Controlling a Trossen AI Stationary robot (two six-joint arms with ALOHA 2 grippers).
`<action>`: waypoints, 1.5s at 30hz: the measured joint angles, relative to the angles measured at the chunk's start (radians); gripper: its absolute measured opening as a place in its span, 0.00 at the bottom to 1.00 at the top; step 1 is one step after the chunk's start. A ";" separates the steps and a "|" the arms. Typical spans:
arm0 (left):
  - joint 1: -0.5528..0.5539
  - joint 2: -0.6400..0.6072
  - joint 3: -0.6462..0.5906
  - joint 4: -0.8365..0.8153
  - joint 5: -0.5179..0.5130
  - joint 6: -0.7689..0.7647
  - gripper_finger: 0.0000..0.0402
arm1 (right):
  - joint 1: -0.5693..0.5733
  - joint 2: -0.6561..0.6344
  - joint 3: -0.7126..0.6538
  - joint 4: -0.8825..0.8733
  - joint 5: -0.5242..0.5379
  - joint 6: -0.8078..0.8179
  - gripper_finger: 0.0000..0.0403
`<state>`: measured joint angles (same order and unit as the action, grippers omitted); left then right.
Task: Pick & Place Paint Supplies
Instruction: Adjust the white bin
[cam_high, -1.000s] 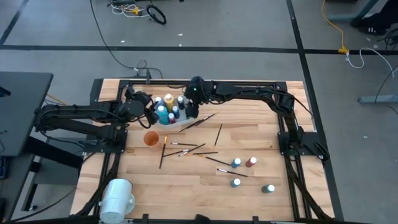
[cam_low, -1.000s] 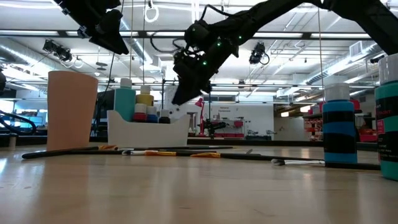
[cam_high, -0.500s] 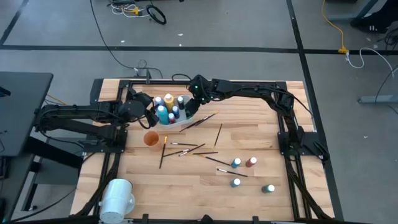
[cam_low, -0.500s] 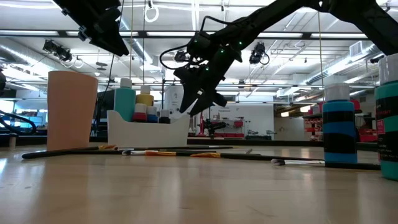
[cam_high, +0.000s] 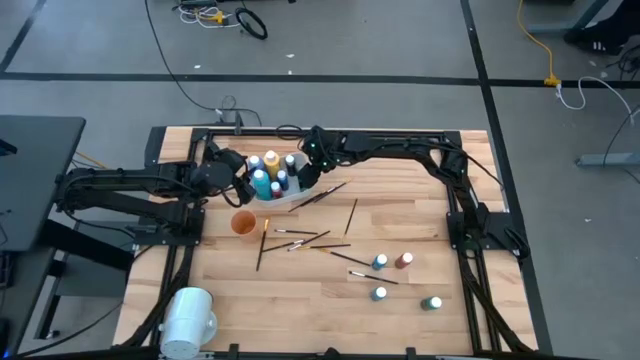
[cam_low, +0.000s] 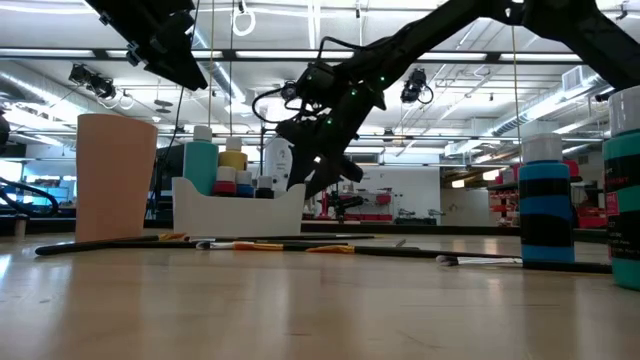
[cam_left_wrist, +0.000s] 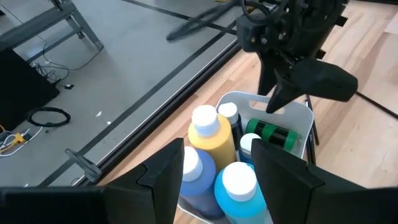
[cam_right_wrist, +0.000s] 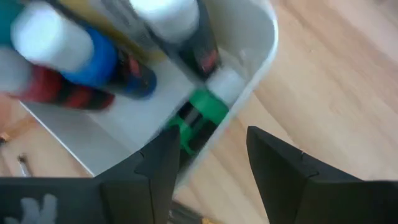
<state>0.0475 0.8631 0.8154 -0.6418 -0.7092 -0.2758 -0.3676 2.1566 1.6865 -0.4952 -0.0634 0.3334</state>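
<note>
A white tub at the table's far middle holds several white-capped paint bottles standing upright. A green bottle lies on its side on the tub floor at the right end. My right gripper hovers open just above that end, tilted down, with nothing between its fingers. My left gripper waits open over the tub's left end, above the blue bottles and the yellow one. More bottles stand on the table at the near right. Thin brushes lie flat in the middle.
An orange cup stands near the tub's left end. A large white cylinder lies at the near left corner. Brushes lie flat by the tub's near right corner. Bare wood lies at the far right and near middle.
My right gripper has rolled about its own pointing line and sunk a little toward the tub's right end, its fingers staying open. The bottles and brushes have kept their places.
</note>
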 joint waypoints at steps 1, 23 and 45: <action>0.000 0.000 0.000 0.000 0.000 0.000 0.49 | 0.001 0.000 -0.001 0.002 0.000 -0.001 0.45; 0.000 0.000 0.000 -0.024 0.000 -0.001 0.49 | -0.020 -0.004 0.001 -0.040 -0.006 0.026 0.02; 0.000 0.000 0.000 -0.027 0.020 0.002 0.49 | 0.017 -0.015 -0.004 -0.166 -0.048 0.044 0.09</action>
<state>0.0471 0.8631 0.8154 -0.6693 -0.6891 -0.2735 -0.3508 2.1418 1.6829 -0.6611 -0.1116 0.3777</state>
